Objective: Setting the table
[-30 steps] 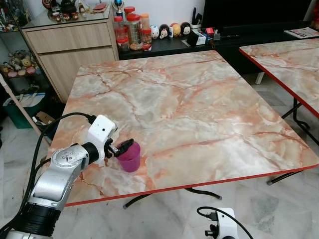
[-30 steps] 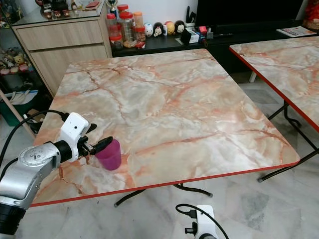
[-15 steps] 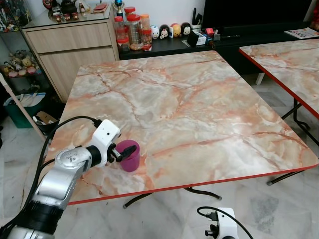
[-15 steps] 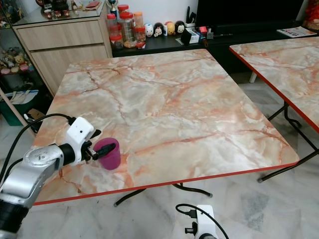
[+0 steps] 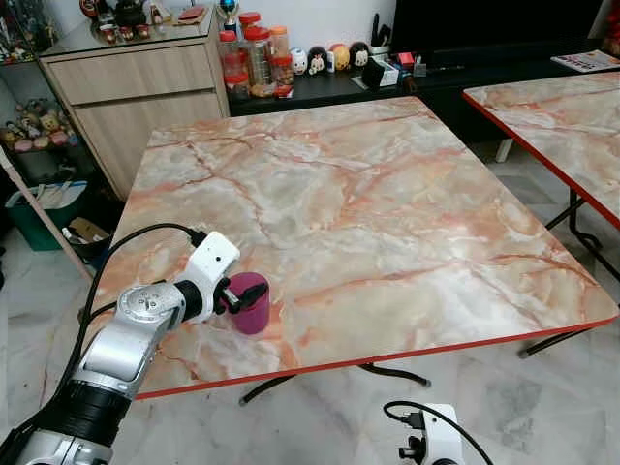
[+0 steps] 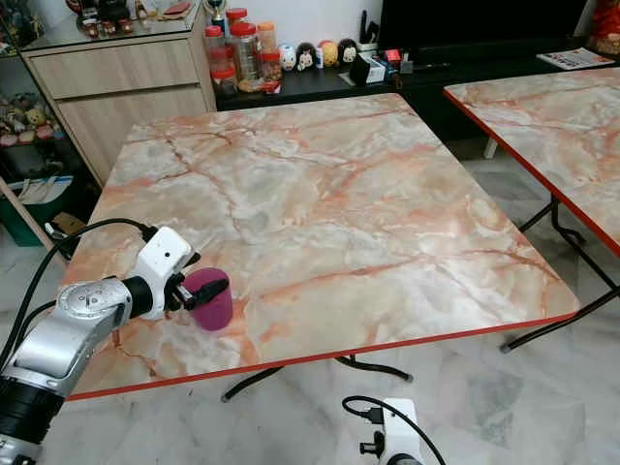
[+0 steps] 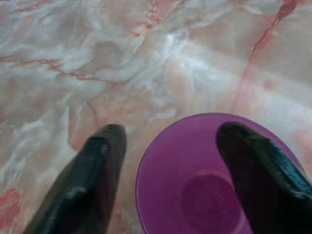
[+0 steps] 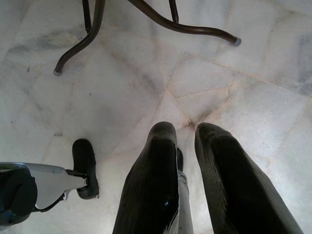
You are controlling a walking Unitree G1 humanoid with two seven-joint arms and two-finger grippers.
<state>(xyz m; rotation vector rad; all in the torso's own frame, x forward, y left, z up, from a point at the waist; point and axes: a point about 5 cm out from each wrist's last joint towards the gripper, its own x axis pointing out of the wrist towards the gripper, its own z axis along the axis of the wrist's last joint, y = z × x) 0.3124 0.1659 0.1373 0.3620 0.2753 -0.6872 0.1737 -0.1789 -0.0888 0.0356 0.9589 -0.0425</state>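
Note:
A purple plastic cup [image 5: 250, 304] stands upright on the marble-patterned table [image 5: 368, 213], near its front left corner. My left gripper [image 5: 232, 291] is at the cup's rim on its left side and is open. In the left wrist view one black finger [image 7: 92, 180] is outside the cup [image 7: 195, 190], and the other finger [image 7: 258, 170] reaches over its mouth. The cup is empty inside. My right gripper [image 8: 184, 134] hangs low over the floor tiles with its fingers close together, and part of that arm [image 5: 431, 450] appears below the table's front edge.
A second marble table [image 5: 552, 107] stands to the right across a narrow gap. Behind are a wooden cabinet [image 5: 136, 87], jars [image 5: 257, 58] and figurines on a low black unit. A green bin [image 5: 39, 213] sits at the left. Curved table legs [image 8: 146, 19] cross the floor.
A second ago the cup rested tilted on the table at my open left gripper. It now stands upright on the table, and the fingers have stayed apart around its rim.

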